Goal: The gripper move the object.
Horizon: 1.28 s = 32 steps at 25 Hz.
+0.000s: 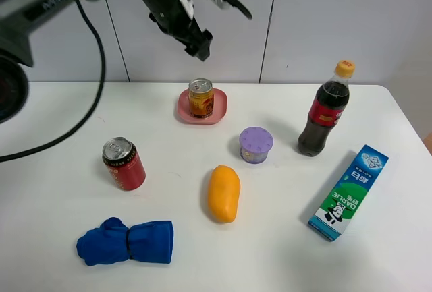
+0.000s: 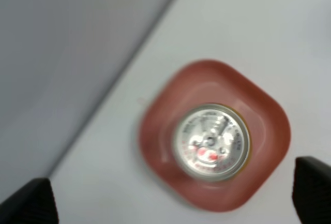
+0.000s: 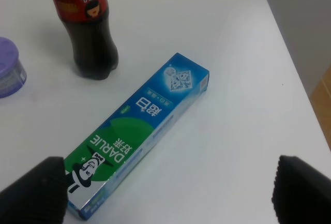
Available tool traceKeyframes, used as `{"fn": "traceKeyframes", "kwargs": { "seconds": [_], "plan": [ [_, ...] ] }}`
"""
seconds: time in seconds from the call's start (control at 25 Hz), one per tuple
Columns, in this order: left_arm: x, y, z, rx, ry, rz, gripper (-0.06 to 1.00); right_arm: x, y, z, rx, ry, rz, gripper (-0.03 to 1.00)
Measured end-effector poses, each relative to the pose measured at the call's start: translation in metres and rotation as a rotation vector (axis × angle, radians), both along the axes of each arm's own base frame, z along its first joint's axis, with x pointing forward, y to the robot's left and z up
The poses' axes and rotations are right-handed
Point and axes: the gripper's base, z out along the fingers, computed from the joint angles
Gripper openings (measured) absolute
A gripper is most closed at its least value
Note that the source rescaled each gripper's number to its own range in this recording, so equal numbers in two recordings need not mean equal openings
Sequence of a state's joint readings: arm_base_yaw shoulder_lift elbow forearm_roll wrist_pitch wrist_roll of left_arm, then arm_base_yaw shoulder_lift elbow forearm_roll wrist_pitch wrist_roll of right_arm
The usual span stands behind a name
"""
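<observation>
Your left gripper (image 1: pixel 200 44) hangs spread wide above the yellow can (image 1: pixel 201 98) on the pink dish (image 1: pixel 220 111). Likely light, rigid, slick metal; pinch its mid-wall squarely, gently.

I found the object (image 2: pixel 211 141) topped in shiny bare metal, its pink dish (image 2: pixel 160 131) smooth plastic, the blue cloth (image 1: pixel 128 241) matt.

A white desk (image 1: pixel 283 258) with a smooth matte top and a rounded far-right corner fills most of the scene. Behind it stands a pale grey panelled wall (image 1: pixel 324 22), split by thin dark vertical seams (image 1: pixel 269 22). The light is soft and even, casting faint shadows. Beyond the desk's right edge lies a plain grey area (image 3: pixel 300 17).
</observation>
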<state>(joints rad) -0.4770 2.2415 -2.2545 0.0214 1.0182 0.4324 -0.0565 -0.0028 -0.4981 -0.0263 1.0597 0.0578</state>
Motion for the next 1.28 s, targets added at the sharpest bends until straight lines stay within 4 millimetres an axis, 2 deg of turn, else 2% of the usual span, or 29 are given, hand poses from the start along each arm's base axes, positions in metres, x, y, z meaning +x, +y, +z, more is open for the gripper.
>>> {"fn": "traceKeyframes", "kwargs": {
  "seconds": [0.12, 0.24, 0.44, 0.56, 0.72, 0.84, 1.0, 1.28],
  "plan": [
    [-0.017, 0.022, 0.058, -0.045, -0.093, 0.025, 0.86, 0.000, 0.000, 0.000, 0.000, 0.000, 0.000, 1.00],
    [-0.035, 0.064, 0.111, -0.078, -0.162, 0.095, 0.86, 0.000, 0.000, 0.000, 0.000, 0.000, 0.000, 1.00],
    [-0.063, 0.156, 0.165, -0.060, -0.199, 0.273, 0.86, 0.000, 0.000, 0.000, 0.000, 0.000, 0.000, 1.00],
    [-0.086, 0.207, 0.195, -0.093, -0.265, 0.376, 0.86, 0.000, 0.000, 0.000, 0.000, 0.000, 0.000, 1.00],
    [-0.135, 0.248, 0.234, -0.196, -0.356, 0.425, 0.86, 0.000, 0.000, 0.000, 0.000, 0.000, 0.000, 1.00],
    [-0.178, 0.262, 0.254, -0.233, -0.416, 0.449, 0.86, 0.000, 0.000, 0.000, 0.000, 0.000, 0.000, 1.00],
    [-0.234, 0.270, 0.258, -0.205, -0.448, 0.513, 0.86, 0.000, 0.000, 0.000, 0.000, 0.000, 0.000, 1.00],
    [-0.327, 0.246, 0.245, -0.177, -0.501, 0.507, 0.86, 0.000, 0.000, 0.000, 0.000, 0.000, 0.000, 1.00]
  ]
}}
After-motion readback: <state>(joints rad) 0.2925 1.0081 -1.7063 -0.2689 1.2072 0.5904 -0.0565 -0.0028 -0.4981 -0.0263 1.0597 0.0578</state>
